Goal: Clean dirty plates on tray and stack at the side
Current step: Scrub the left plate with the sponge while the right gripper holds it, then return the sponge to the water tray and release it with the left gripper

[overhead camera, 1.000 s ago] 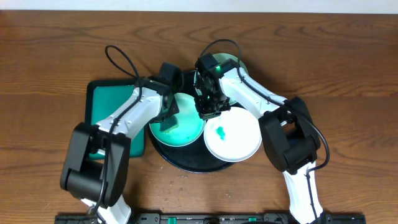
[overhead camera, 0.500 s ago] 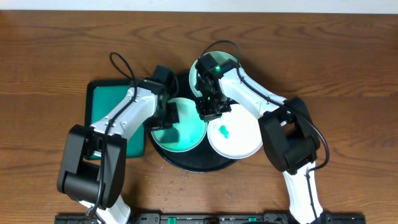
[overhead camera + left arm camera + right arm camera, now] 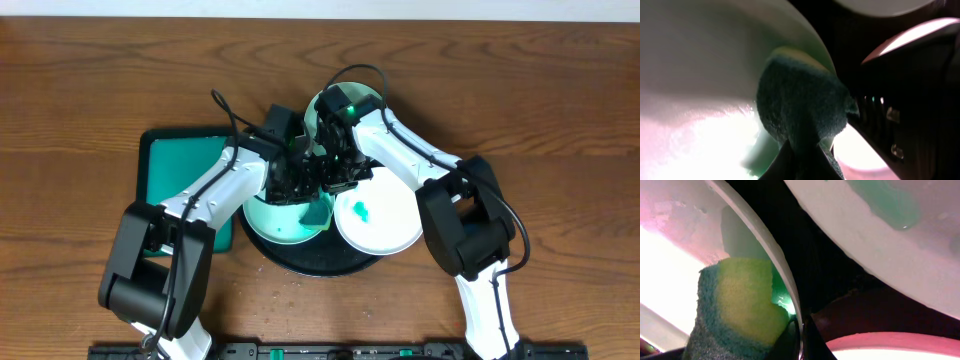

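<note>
The black tray [image 3: 300, 262] holds three plates. The left plate [image 3: 275, 222], smeared green, is tilted, and my right gripper [image 3: 335, 180] is shut on its thin rim [image 3: 782, 280]. My left gripper [image 3: 298, 183] is shut on a green and yellow sponge [image 3: 802, 105] that presses against this plate's pale face [image 3: 705, 60]. In the right wrist view the sponge [image 3: 735, 310] lies just left of the pinched rim. A white plate [image 3: 385, 225] with a green blotch [image 3: 359, 212] lies flat on the right. The back plate [image 3: 372, 100] is mostly hidden by the right arm.
A rectangular green tray with a black rim [image 3: 180, 170] sits left of the black tray, partly under the left arm. Both arms cross over the middle of the black tray, their wrists almost touching. Brown wooden table [image 3: 560, 120] surrounds everything.
My left gripper has swung right with the sponge, in against the left plate beside the right gripper. The right gripper has stayed put on the rim.
</note>
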You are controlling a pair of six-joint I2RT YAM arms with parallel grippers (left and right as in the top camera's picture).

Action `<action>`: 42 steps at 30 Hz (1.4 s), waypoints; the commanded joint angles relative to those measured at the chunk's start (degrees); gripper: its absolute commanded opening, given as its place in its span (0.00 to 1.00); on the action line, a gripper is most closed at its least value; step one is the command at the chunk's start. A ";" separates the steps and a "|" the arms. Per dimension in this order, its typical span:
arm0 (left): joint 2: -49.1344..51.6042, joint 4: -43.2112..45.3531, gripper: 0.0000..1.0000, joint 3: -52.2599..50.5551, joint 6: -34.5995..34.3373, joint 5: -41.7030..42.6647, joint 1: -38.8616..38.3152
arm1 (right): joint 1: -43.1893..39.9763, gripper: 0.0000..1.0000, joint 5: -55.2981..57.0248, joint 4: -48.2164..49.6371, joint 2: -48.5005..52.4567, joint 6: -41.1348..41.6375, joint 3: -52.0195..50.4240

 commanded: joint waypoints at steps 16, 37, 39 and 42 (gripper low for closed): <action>-0.04 -10.08 0.07 0.07 -8.15 -33.88 2.43 | 0.09 0.01 0.68 -1.22 0.92 -0.46 -0.35; -21.99 -20.11 0.07 1.53 -5.99 -42.62 10.43 | 0.09 0.02 0.68 -0.28 0.92 -0.07 -0.35; -20.28 -20.13 0.07 1.29 -4.76 -42.60 13.99 | 0.09 0.02 0.68 -0.24 0.92 -0.07 -0.35; -16.13 -20.04 0.07 1.18 -4.00 -41.24 19.12 | 0.11 0.02 0.68 -0.17 0.92 -0.09 -0.35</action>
